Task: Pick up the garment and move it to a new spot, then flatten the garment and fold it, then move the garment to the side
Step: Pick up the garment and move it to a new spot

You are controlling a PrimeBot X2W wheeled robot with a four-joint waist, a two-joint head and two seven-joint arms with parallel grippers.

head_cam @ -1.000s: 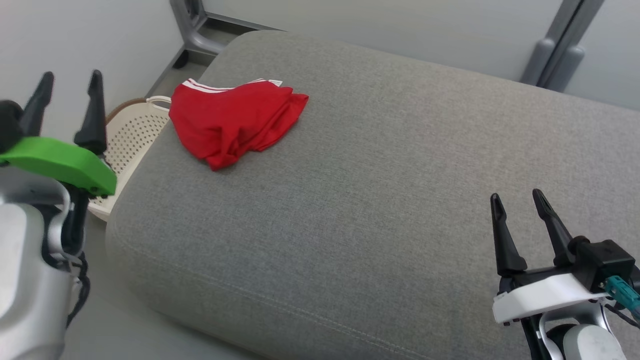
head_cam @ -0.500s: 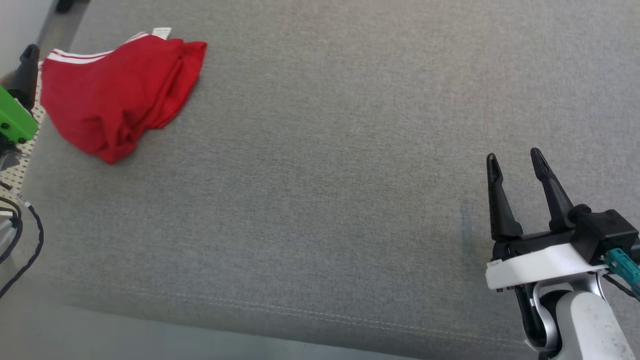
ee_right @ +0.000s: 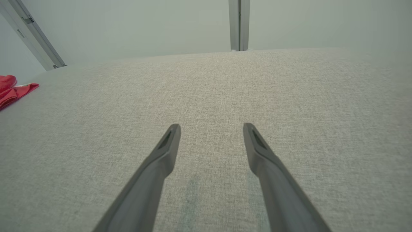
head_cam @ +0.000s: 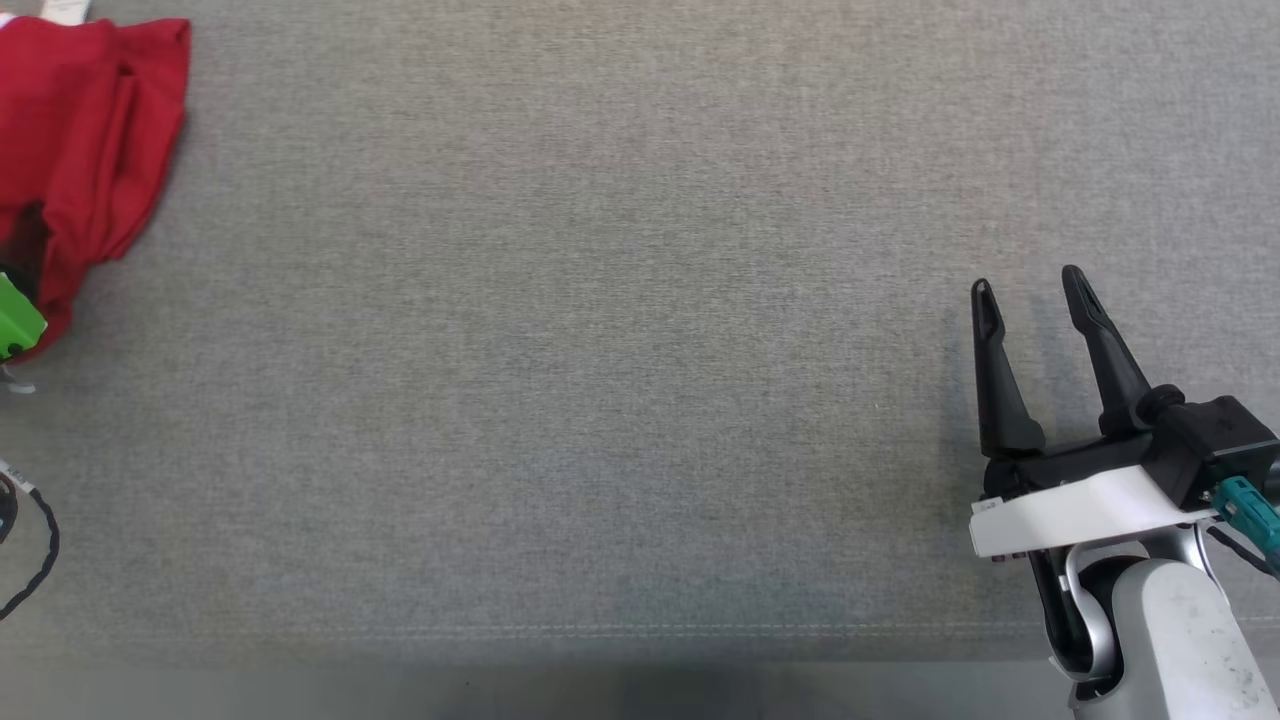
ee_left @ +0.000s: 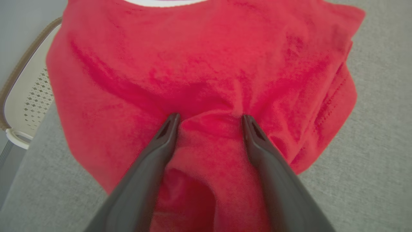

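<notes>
At the left end of the grey cushion [head_cam: 640, 400], the red garment [head_cam: 90, 140] lies in a crumpled heap, creased and doubled over on itself. In the head view it sits in the top left corner, partly cut off by the frame edge. A band of white trim [ee_left: 164, 2] runs along its far edge.

The left pincer [ee_left: 209, 120] is over the heap. Its two dark fingers stand spread apart, and both tips rest against the red cloth, with a raised fold of fabric between them. The jaws have not closed on that fold, and the garment is not lifted. A green part of the left arm [head_cam: 15, 320] shows at the left edge of the head view, just beside the garment's lower end, with a black cable [head_cam: 40, 560] looping below it.

Beyond the cushion's edge, on the garment's left in the wrist view, stands a white perforated basket [ee_left: 29, 96] with a brown rim.

The right pincer [head_cam: 1028, 281] is at the opposite end of the cushion, well apart from the garment. Its fingers are parted, nothing lies between them, and they point across bare grey fabric. Whether they touch the cushion cannot be told. Behind the cushion is a pale wall with a grey metal post [ee_right: 238, 25].
</notes>
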